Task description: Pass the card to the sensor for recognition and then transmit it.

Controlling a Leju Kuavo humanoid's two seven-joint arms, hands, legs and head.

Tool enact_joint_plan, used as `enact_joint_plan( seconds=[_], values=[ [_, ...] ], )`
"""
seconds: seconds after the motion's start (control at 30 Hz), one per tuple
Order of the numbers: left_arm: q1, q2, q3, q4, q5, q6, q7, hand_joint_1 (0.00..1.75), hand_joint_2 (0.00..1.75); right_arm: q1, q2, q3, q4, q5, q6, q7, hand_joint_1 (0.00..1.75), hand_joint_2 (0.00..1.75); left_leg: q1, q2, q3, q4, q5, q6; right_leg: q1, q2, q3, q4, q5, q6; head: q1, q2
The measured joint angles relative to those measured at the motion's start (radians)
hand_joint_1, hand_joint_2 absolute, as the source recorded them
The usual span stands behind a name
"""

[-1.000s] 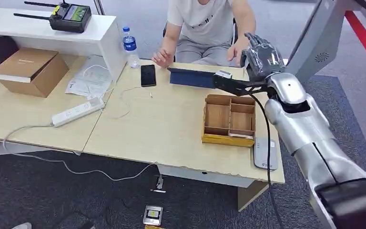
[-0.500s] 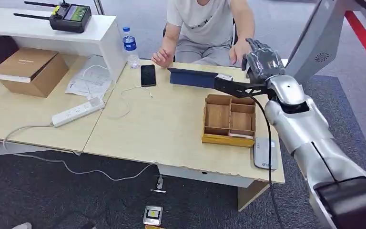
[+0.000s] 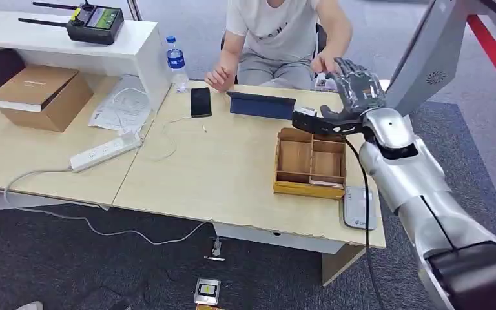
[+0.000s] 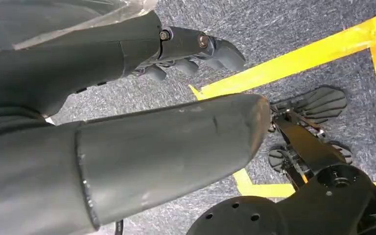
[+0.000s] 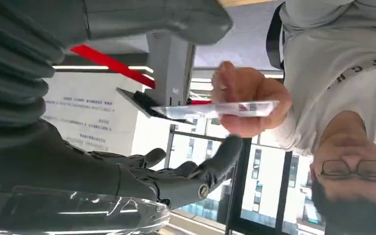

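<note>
A person's hand pinches the thin clear card, held flat in the gap between my right hand's thumb and fingers, without touching either. My right hand is raised over the table's far right edge, fingers spread, holding nothing. In the head view the card is a small pale patch under the person's hand. The grey sensor pad lies flat at the table's front right corner. My left hand hangs over the floor with nothing in it.
A wooden compartment tray stands behind the sensor pad. A blue tablet case, a black phone and a water bottle line the far edge. A power strip and cardboard box sit left. The person sits beyond the table.
My right hand has spread its fingers and shifted slightly. The person's hand has lifted a little beside it, with the card in it.
</note>
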Motion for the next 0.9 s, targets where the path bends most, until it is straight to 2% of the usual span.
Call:
enact_joint_plan(
  seconds=[0.63, 0.77, 0.9],
  values=[
    [0.0, -0.006, 0.0, 0.0, 0.003, 0.007, 0.007, 0.0, 0.0, 0.001, -0.008, -0.002, 0.0, 0.0, -0.006, -0.004, 0.0, 0.0, 0.0, 0.0, 0.0, 0.0, 0.0, 0.0, 0.0, 0.0, 0.0, 0.0, 0.0, 0.0, 0.0, 0.0],
    [0.0, -0.006, 0.0, 0.0, 0.012, 0.007, 0.009, 0.0, 0.0, -0.001, -0.01, -0.004, -0.002, 0.015, -0.045, -0.004, 0.0, 0.0, 0.0, 0.0, 0.0, 0.0, 0.0, 0.0, 0.0, 0.0, 0.0, 0.0, 0.0, 0.0, 0.0, 0.0],
    [0.0, -0.006, 0.0, 0.0, 0.023, 0.007, 0.011, 0.0, 0.0, -0.002, -0.022, -0.017, -0.037, -0.009, -0.089, -0.041, 0.0, 0.0, 0.0, 0.0, 0.0, 0.0, 0.0, 0.0, 0.0, 0.0, 0.0, 0.0, 0.0, 0.0, 0.0, 0.0]
  ],
)
